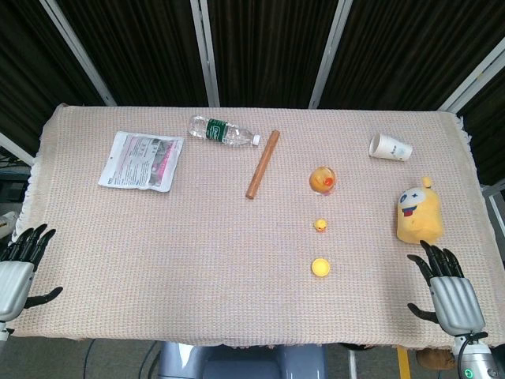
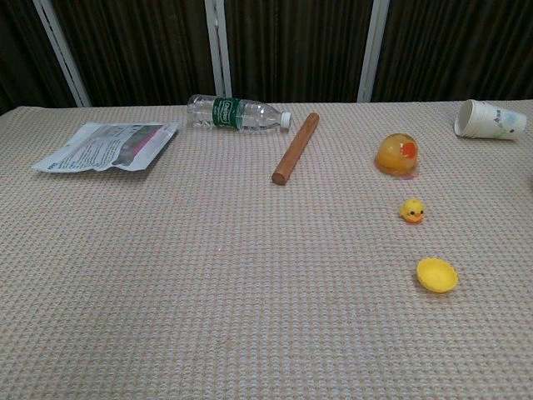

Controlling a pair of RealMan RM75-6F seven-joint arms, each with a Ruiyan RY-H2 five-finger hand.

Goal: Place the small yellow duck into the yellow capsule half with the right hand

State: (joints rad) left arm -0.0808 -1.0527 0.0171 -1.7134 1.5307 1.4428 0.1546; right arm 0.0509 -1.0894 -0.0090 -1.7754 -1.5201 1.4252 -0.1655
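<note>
Right hand (image 1: pixel 452 294) rested empty at lower right, fingers spread; duck (image 1: pixel 321 225) sat just above capsule half (image 1: pixel 320 267), centre-right.

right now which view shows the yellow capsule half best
The chest view: the yellow capsule half is closer and larger there, with its rim and hollow inside visible. The head view shows it from above as a small yellow disc, lying nearer the robot than the small yellow duck.

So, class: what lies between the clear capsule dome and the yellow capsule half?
The small yellow duck sits between the dome and yellow capsule half, apart from both, in both views.
</note>
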